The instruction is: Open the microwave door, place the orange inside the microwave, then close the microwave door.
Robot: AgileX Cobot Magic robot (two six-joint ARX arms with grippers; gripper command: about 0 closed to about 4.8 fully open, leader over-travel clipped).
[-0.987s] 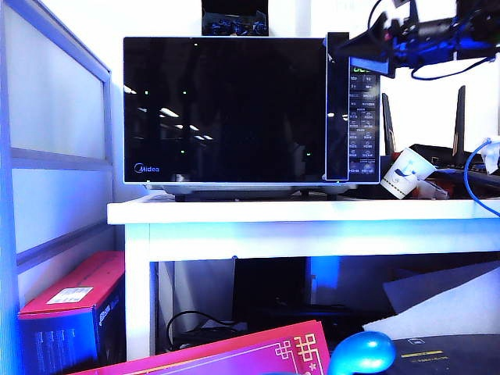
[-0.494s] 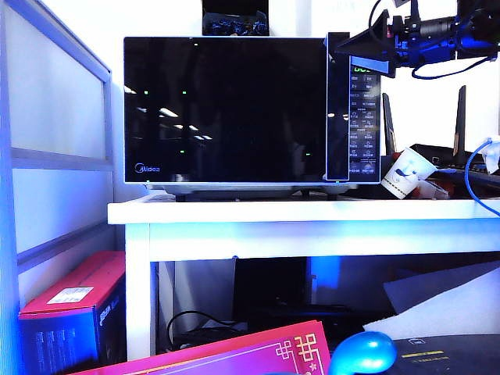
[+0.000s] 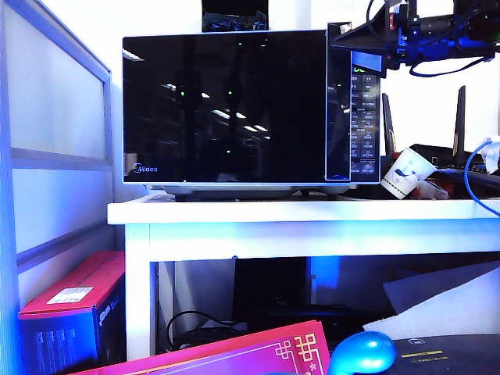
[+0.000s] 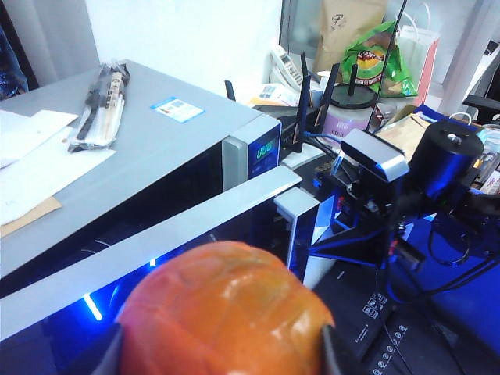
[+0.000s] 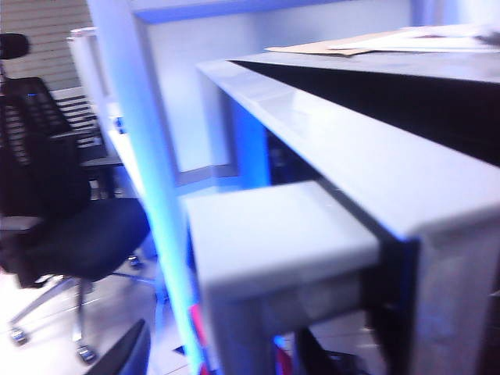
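Pinching orange (image 4: 225,311) between left gripper (image 4: 223,355) fingers, above and in front of microwave (image 3: 250,109).

Straddling handle (image 5: 277,242) at top corner of microwave door (image 3: 225,105) with right gripper (image 5: 223,355) fingers; door standing slightly ajar.

Showing orange in left wrist view only; exterior view lacking it.

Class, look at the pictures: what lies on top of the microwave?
On the microwave lie white papers, a bagged dark item and a blue sticker. The orange, held in the left gripper, hides the near part.
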